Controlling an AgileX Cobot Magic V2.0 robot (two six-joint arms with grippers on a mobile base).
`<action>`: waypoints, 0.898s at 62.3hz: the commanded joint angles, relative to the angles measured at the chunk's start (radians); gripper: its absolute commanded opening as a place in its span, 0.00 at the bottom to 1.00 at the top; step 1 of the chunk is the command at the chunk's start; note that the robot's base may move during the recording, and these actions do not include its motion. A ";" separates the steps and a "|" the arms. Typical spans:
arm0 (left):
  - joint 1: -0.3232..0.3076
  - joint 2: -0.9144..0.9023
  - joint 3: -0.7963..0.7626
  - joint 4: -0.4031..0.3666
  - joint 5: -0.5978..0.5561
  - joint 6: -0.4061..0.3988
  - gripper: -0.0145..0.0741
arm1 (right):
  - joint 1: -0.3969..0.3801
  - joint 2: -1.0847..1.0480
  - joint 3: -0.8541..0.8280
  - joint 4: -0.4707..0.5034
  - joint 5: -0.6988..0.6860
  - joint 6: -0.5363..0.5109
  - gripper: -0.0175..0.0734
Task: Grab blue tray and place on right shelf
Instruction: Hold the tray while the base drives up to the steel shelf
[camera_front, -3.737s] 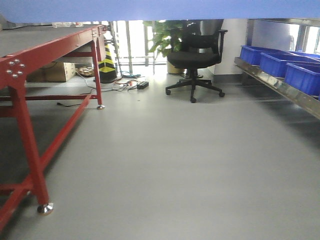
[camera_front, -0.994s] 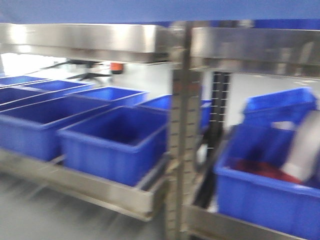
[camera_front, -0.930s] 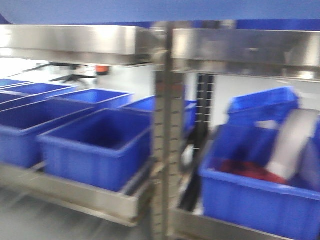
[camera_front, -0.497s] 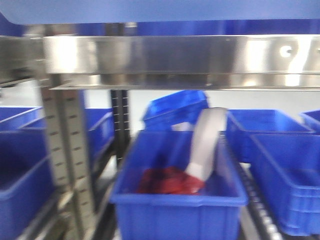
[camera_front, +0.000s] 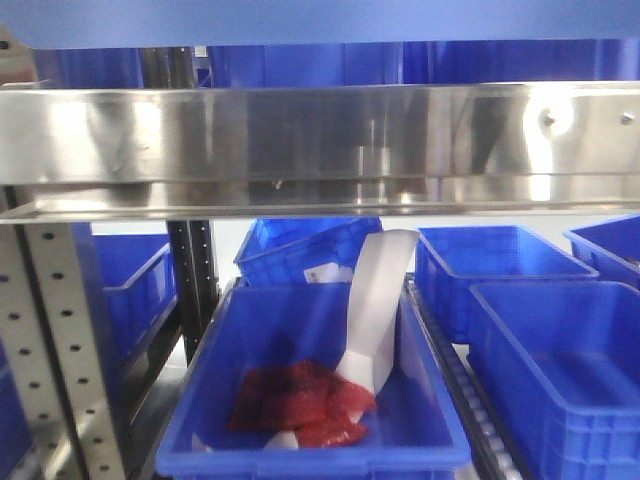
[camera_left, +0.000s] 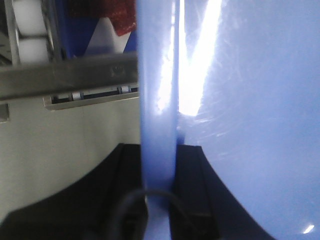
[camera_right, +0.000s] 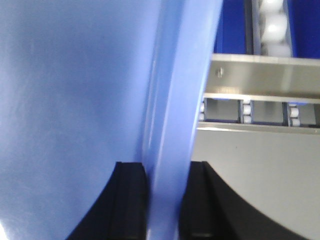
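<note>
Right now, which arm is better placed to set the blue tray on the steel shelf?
Neither alone: left gripper and right gripper each clamp a rim of the blue tray, with the shelf straight ahead.

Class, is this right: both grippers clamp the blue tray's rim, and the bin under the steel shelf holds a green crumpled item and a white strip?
No. The front-facing view shows the crumpled item in the blue bin is red, not green. Otherwise correct: left gripper and right gripper clamp the blue tray by its rim; the white strip shares that bin under the steel shelf.
</note>
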 joint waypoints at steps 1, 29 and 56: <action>-0.005 -0.034 -0.032 -0.014 0.083 0.009 0.11 | 0.002 -0.026 -0.030 -0.023 -0.051 -0.031 0.25; -0.005 -0.034 -0.032 -0.014 0.083 0.009 0.11 | 0.002 -0.026 -0.030 -0.023 -0.051 -0.031 0.25; -0.005 -0.034 -0.032 -0.014 0.083 0.009 0.11 | 0.002 -0.026 -0.030 -0.023 -0.051 -0.031 0.25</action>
